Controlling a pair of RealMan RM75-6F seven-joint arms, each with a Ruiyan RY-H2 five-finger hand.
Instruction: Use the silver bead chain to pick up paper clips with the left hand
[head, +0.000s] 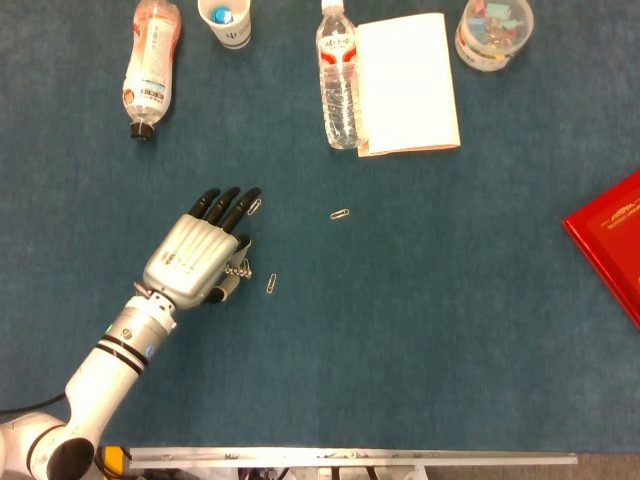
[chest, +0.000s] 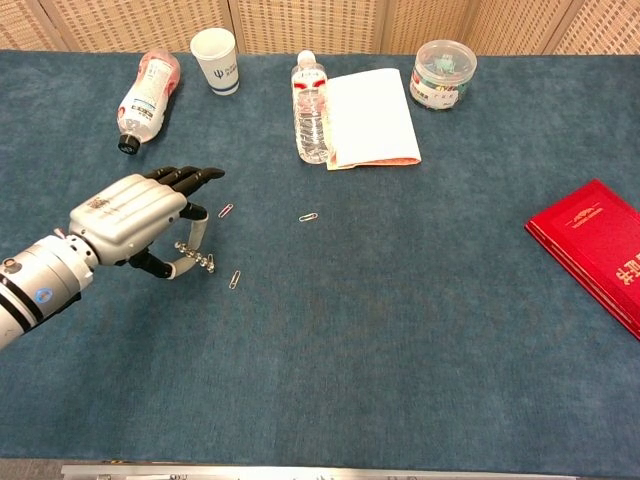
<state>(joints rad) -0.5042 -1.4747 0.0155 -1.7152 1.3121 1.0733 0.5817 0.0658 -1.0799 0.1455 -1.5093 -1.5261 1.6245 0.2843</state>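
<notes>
The left robot hand (chest: 135, 218) pinched the bead chain (chest: 197, 260) low over the table (chest: 400, 330), apparently touching one clip, with another clip (chest: 235, 279) just right, a third (chest: 226, 210) by its fingertips (chest: 205, 174), a fourth (chest: 309, 217) farther right.

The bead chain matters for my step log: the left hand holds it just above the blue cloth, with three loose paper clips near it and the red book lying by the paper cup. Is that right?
Not quite. The red book lies alone at the table's right edge, far from the paper cup, as the chest view shows. The rest stands: the left hand holds the bead chain with three paper clips close by.
</notes>
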